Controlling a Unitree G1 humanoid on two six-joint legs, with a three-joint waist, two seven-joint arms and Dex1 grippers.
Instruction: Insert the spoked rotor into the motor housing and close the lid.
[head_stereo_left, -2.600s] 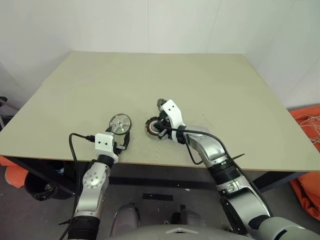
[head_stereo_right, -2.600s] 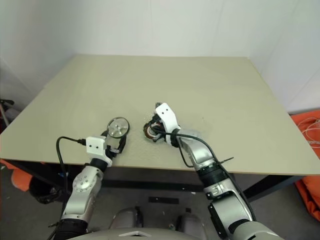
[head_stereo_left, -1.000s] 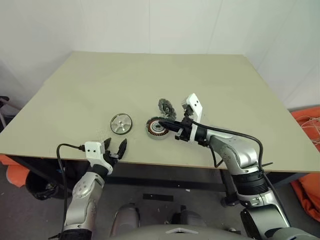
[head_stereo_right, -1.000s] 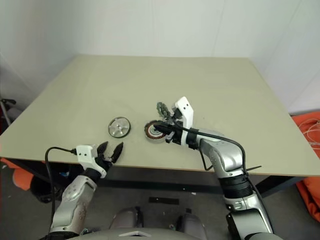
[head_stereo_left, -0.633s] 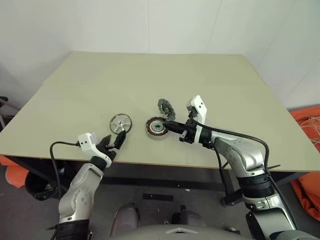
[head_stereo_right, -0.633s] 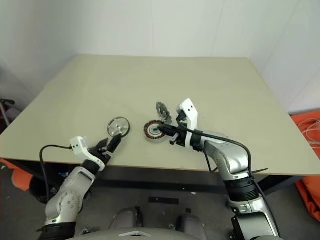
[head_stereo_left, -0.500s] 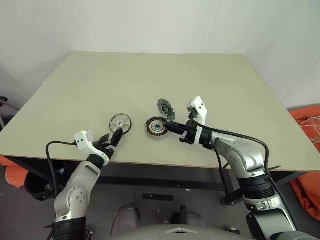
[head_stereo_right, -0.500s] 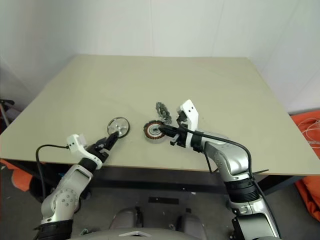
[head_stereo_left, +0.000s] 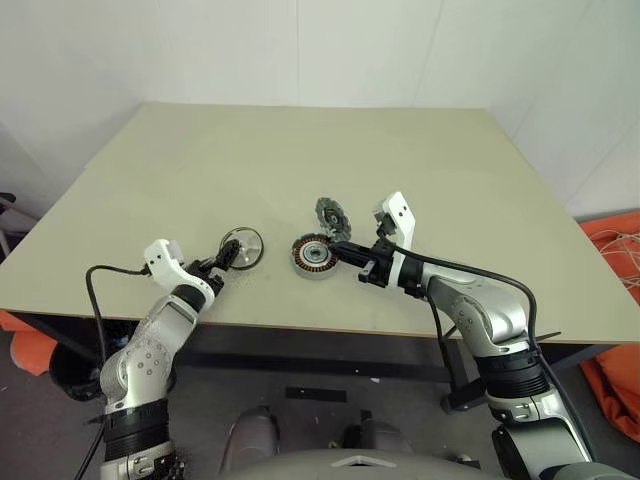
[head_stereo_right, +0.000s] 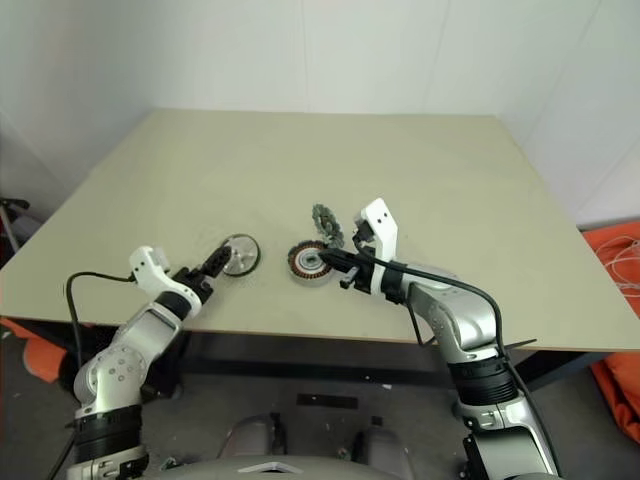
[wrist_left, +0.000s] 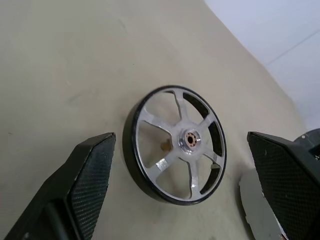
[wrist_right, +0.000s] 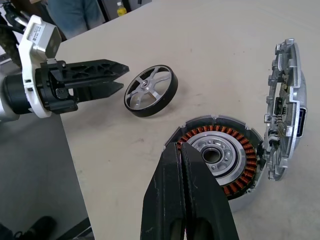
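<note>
Table (head_stereo_left: 200, 170): matt, smooth, pale olive-beige top.
Spoked rotor (wrist_left: 175, 145): bright brushed metal spokes and hub, smooth black outer band with a dull sheen.
Motor housing (wrist_right: 220, 155): silvery metal ring, glossy copper windings, machined metal centre.
Lid (wrist_right: 285, 115): grey cast-looking metal, uneven inner face.
Left gripper (head_stereo_left: 232, 254): matt black fingers (wrist_left: 92, 175) with a fine woven grid.
Right gripper (wrist_right: 181, 147): smooth black, faintly shiny.

Black-rimmed silver spoked rotor (wrist_left: 174, 144), copper-wound silver motor housing (wrist_right: 218, 156), beige table (head_stereo_left: 300, 160), black fingers (wrist_left: 87, 180).
</note>
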